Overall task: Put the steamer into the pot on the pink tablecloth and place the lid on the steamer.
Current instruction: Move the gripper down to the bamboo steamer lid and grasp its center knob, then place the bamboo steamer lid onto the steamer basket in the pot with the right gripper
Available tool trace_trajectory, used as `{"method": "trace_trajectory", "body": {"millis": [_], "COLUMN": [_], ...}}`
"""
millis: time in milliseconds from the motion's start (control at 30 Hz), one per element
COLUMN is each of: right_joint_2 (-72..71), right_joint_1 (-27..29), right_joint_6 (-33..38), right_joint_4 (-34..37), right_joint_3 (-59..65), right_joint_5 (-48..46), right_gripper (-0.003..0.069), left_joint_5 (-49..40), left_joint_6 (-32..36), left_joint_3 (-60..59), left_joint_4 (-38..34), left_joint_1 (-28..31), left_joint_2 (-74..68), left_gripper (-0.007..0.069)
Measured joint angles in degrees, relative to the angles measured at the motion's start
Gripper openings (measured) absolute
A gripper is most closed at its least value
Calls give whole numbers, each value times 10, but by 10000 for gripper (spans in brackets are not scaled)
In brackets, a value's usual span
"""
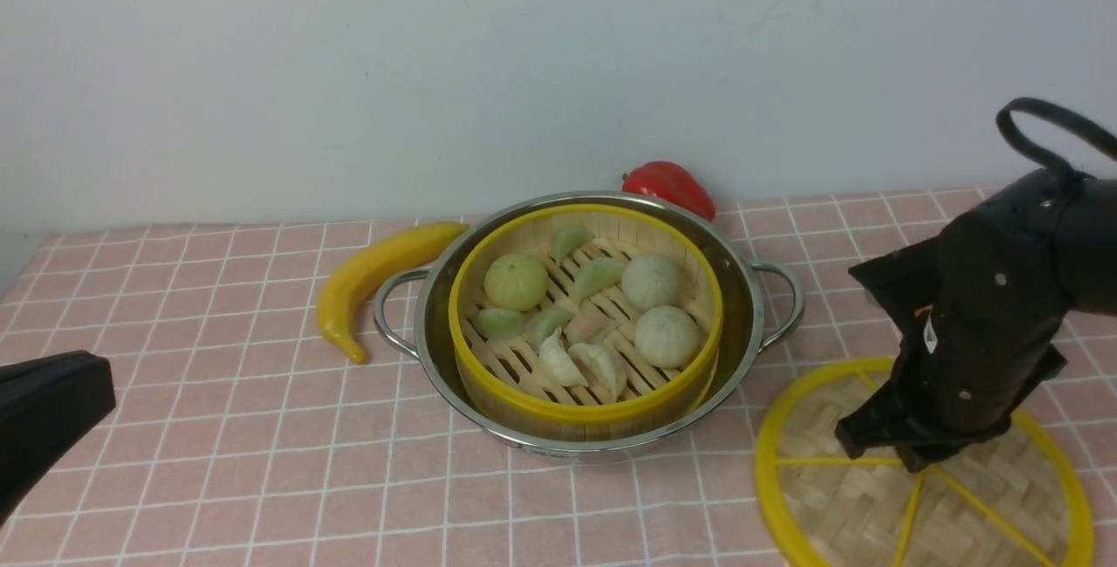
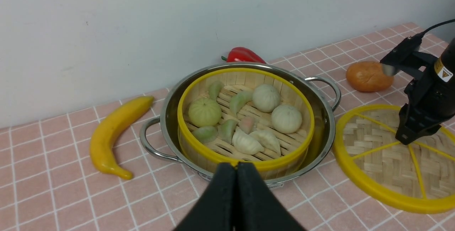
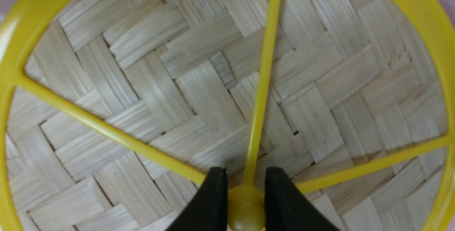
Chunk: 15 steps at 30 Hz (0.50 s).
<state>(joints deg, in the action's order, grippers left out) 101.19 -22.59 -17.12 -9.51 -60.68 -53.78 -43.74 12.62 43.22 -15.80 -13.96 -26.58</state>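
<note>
Black fingers (image 3: pixel 213 202) of the right hand (image 3: pixel 245 171) are sitting closest to the camera. One is standing on each side of a little yellow hub (image 3: pixel 245 208). They are looking pressed right against it, so this hand is pinching the lid (image 1: pixel 820 497) by its middle.

Now going from big to small. The pink tablecloth (image 1: pixel 262 427) is lying under everything. The pot (image 1: pixel 749 305) is sitting on it in the middle. The steamer (image 1: pixel 576 414) is already resting inside the pot, so that part is looking done. The lid is lying flat on the cloth, near the pot on the robot's right side, not touching it. The left hand (image 2: pixel 235 165) is squeezed shut, holding nothing, off to the left.

Lifting the lid is the job now, I am thinking. That hub is tiny and smooth, so the hand should be squeezing tight before going up. It should be rising straight, keeping the lid flat, not swinging. Then it should be lining up yellow rim over yellow rim, going down gently, and letting go only when the lid is sitting all around.
</note>
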Motion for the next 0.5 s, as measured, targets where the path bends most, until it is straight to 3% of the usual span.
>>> {"method": "trace_trajectory", "body": {"millis": [267,500], "right_joint_2": [-55,-20], "right_joint_1": [0,-32], "right_joint_6": [-1,35], "right_joint_4": [-22,23], "right_joint_3": [-89,-299], "right_joint_5": [-147,-167], "right_gripper": [146,146], "left_joint_5": [1,1], "left_joint_6": [0,0], "left_joint_3": [-2,-2], "left_joint_4": [0,1], "left_joint_1": [0,0], "left_joint_2": [0,0], "left_gripper": [-18,-18]}}
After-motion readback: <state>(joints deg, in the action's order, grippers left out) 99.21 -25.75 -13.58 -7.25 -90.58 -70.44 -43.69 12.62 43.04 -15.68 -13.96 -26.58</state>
